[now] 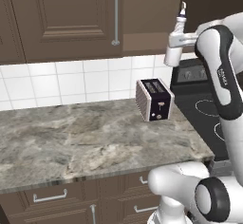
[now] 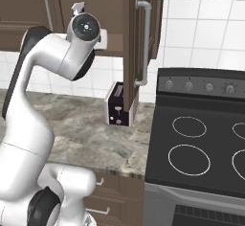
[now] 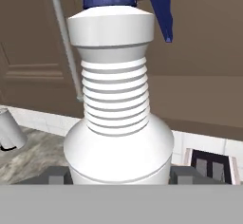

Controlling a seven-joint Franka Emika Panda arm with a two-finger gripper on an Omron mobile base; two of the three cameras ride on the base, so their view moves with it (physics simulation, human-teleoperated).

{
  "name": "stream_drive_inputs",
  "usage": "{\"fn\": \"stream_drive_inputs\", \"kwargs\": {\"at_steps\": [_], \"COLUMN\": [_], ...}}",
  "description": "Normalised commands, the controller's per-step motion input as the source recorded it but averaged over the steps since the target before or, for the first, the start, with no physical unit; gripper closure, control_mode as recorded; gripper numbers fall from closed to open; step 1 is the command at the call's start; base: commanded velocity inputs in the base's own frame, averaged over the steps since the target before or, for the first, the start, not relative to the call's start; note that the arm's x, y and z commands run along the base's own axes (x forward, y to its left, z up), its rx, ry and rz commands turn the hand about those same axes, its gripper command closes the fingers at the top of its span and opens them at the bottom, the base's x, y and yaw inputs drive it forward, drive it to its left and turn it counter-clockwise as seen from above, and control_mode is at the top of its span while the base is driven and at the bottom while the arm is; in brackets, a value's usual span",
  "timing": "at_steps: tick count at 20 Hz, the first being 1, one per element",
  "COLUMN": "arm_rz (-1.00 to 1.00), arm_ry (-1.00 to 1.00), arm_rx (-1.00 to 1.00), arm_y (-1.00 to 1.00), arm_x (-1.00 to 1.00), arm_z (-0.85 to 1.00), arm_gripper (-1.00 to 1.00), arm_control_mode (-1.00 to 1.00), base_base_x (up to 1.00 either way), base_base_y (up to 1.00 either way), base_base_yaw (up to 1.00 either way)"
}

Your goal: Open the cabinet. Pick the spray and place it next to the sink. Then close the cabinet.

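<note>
We see the gripper [image 1: 173,52] held high in front of the cabinet [image 1: 66,19], its fingers closed on the body of the spray [image 1: 176,38], which stands upright in the air above the desk [image 1: 85,137] and well clear of it. In the left base view the white bottle sits just right of the closed cabinet door with its long vertical handle [image 1: 115,15], its blue-tipped nozzle pointing up above the level of the cabinet's underside. In the hand view the spray [image 3: 118,109] is close to the camera: a ribbed white neck rising from a wide shoulder, the blue trigger at the top, and 1 dark finger [image 3: 57,174] pressed against each side of the base. In the right base view 1 cabinet door [image 2: 136,43] stands swung open edge-on toward us, its silver bar handle [image 2: 145,43] facing the stove [image 2: 201,139], and the arm's wrist covers most of the bottle, leaving just the nozzle tip [image 2: 78,5] visible. The toaster [image 1: 154,98] stands on the desk below the spray, near the stovetop edge, against the white tiled wall [image 1: 71,83]. The lower drawers [image 1: 50,197] run beneath the desk front.
</note>
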Motion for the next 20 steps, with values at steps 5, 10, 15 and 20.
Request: {"fn": "stream_drive_inputs", "kwargs": {"at_steps": [5, 10, 15, 20], "arm_rz": [0.0, -0.06, -0.04, -0.01], "arm_ry": [-0.08, -0.01, 0.0, 0.03], "arm_rx": [0.0, -0.03, -0.05, -0.1], "arm_y": [0.05, 0.17, 0.59, 0.66], "arm_x": [-1.0, -0.5, -0.18, -0.14], "arm_z": [0.0, 0.0, -0.08, -0.25], "arm_gripper": [1.0, 1.0, 1.0, 1.0], "arm_control_mode": [-1.0, -1.0, -1.0, -1.0], "base_base_x": [0.0, 0.0, 0.0, 0.0], "base_base_y": [0.0, 0.0, 0.0, 0.0], "base_base_yaw": [0.0, 0.0, 0.0, 0.0]}}
